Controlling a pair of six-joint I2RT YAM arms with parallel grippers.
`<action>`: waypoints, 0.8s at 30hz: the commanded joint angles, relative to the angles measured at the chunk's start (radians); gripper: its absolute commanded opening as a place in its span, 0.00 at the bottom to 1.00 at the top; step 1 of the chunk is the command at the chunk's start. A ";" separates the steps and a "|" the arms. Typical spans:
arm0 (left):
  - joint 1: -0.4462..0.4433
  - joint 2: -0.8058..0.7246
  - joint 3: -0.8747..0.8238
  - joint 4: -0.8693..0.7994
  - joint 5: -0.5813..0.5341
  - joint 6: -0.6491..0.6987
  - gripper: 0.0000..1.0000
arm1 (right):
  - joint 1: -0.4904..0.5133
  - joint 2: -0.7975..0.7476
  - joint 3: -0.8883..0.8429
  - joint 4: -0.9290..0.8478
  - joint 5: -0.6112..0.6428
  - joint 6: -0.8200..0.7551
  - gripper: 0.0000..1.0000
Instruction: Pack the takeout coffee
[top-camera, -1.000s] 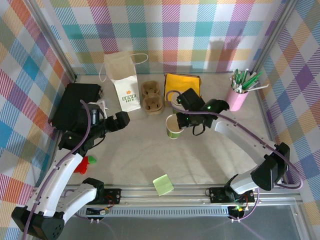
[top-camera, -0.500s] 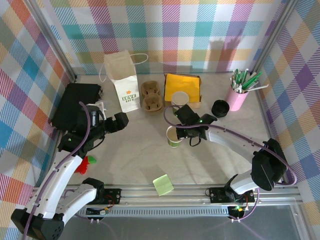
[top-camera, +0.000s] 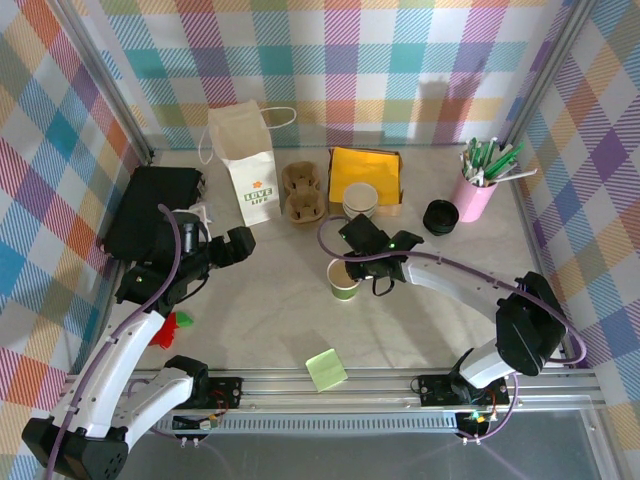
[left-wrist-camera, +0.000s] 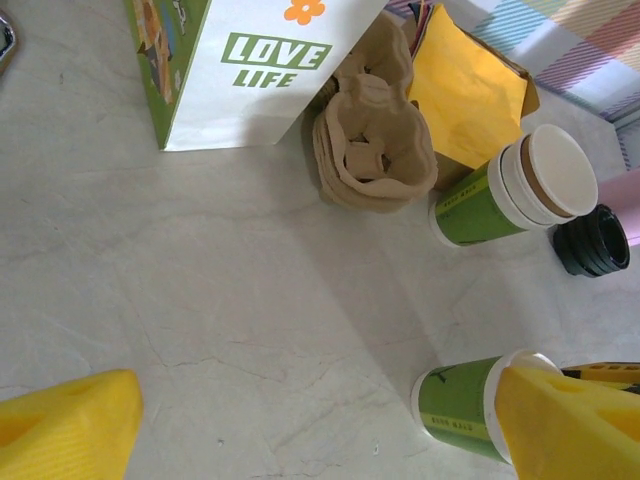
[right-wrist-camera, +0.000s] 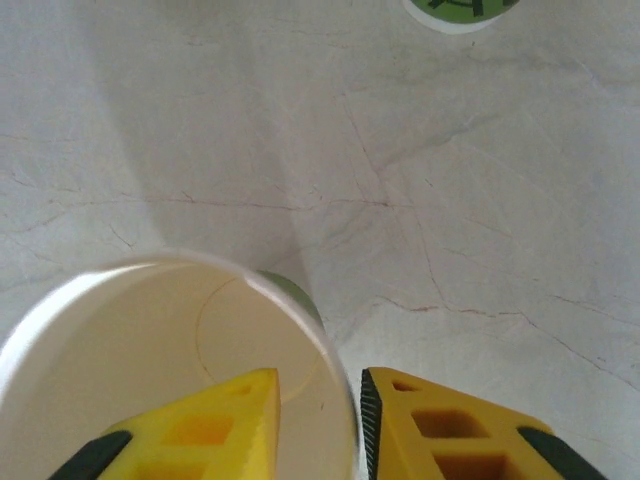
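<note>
The takeout coffee cup (top-camera: 343, 281), cream above and green below, stands upright and lidless on the table a little right of centre. My right gripper (top-camera: 352, 266) straddles its right rim. One finger (right-wrist-camera: 190, 430) is inside the cup (right-wrist-camera: 170, 340) and the other just outside, with a slight gap at the wall, so the jaws stand open. The black lids (top-camera: 440, 216) lie to the right beside the pink cup. My left gripper (top-camera: 240, 243) hovers open to the left, with nothing between its fingers (left-wrist-camera: 70, 420). Past them stands the cup (left-wrist-camera: 465, 405).
At the back stand a white paper bag (top-camera: 245, 165), the brown pulp carrier (top-camera: 304, 193), a yellow packet (top-camera: 365, 165) and stacked cups (top-camera: 360, 200). The pink cup of pens (top-camera: 478, 192) is at back right, a black box (top-camera: 150, 205) at left, and a green note (top-camera: 326, 369) near the front.
My right gripper brought the cup a little toward the front and left, set it down and loosened its jaws on the rim. The left arm stayed still.
</note>
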 joint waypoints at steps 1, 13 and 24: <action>-0.009 -0.016 0.040 -0.043 -0.016 0.018 0.91 | 0.006 -0.022 0.070 -0.041 0.004 -0.017 0.34; -0.009 -0.043 0.071 -0.077 -0.038 0.034 0.92 | 0.006 -0.151 0.250 -0.199 0.084 -0.120 0.48; -0.009 -0.091 0.062 -0.073 -0.039 0.031 0.92 | -0.171 -0.275 0.272 -0.236 0.261 -0.235 0.65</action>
